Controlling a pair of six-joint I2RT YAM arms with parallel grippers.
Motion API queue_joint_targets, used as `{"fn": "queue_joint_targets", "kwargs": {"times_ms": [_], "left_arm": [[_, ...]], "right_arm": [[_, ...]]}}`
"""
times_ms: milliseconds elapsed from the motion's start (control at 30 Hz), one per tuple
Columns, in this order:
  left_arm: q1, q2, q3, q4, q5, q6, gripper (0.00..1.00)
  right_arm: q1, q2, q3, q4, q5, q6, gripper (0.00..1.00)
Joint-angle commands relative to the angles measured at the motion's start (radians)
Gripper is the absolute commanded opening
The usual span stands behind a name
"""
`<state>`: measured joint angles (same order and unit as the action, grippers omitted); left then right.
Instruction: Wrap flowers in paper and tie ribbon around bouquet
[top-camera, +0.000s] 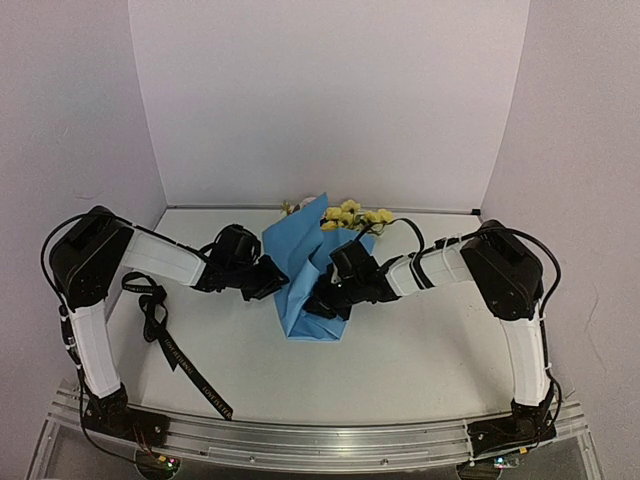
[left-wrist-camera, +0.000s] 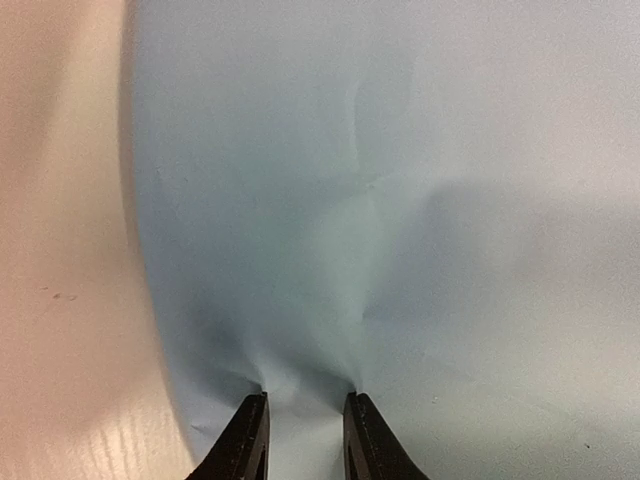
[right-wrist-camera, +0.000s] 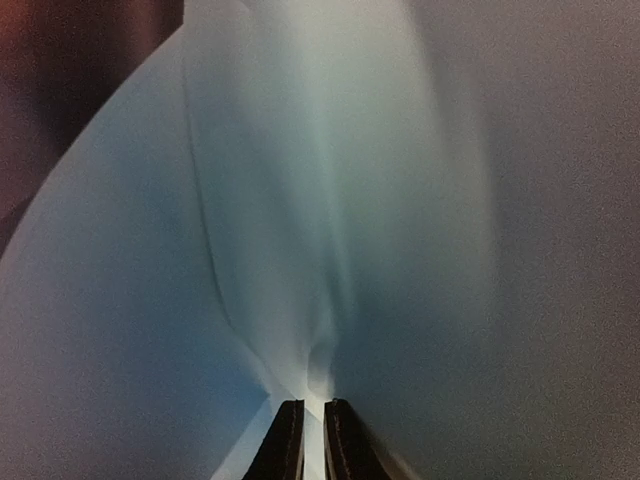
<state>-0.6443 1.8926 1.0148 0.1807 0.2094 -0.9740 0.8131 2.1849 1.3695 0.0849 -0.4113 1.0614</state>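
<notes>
Thin, light and likely crease-prone, the paper (top-camera: 300, 285) round the flowers (top-camera: 350, 213) wants gentle edge pinches: left jaws nip a pucker, right jaws sit nearly closed on a fold.

The paper (top-camera: 300, 275) cone with the flowers (top-camera: 350, 213) fills mid-table, the left gripper (top-camera: 280, 283) and right gripper (top-camera: 322, 300) closed on its two flanks, both arms barring the sides. The ribbon (top-camera: 178, 357) trails over the near-left table (top-camera: 420, 370); near-middle and near-right stretches lie open
</notes>
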Motion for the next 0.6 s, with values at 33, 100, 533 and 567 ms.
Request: {"fn": "queue_joint_targets", "kwargs": {"times_ms": [33, 100, 533, 567], "left_arm": [[-0.015, 0.048, 0.091, -0.002, 0.07, 0.063, 0.27], [-0.017, 0.057, 0.097, -0.003, 0.078, 0.069, 0.27], [-0.02, 0.081, 0.144, -0.035, 0.11, 0.104, 0.27], [-0.022, 0.082, 0.147, -0.038, 0.112, 0.107, 0.27]], "right_arm": [[-0.002, -0.096, -0.032, -0.039, 0.084, -0.048, 0.11], [-0.001, -0.127, -0.047, -0.042, 0.094, -0.057, 0.11], [-0.001, -0.257, -0.162, -0.116, 0.18, -0.106, 0.12], [-0.001, -0.269, -0.178, -0.123, 0.19, -0.109, 0.12]]}}
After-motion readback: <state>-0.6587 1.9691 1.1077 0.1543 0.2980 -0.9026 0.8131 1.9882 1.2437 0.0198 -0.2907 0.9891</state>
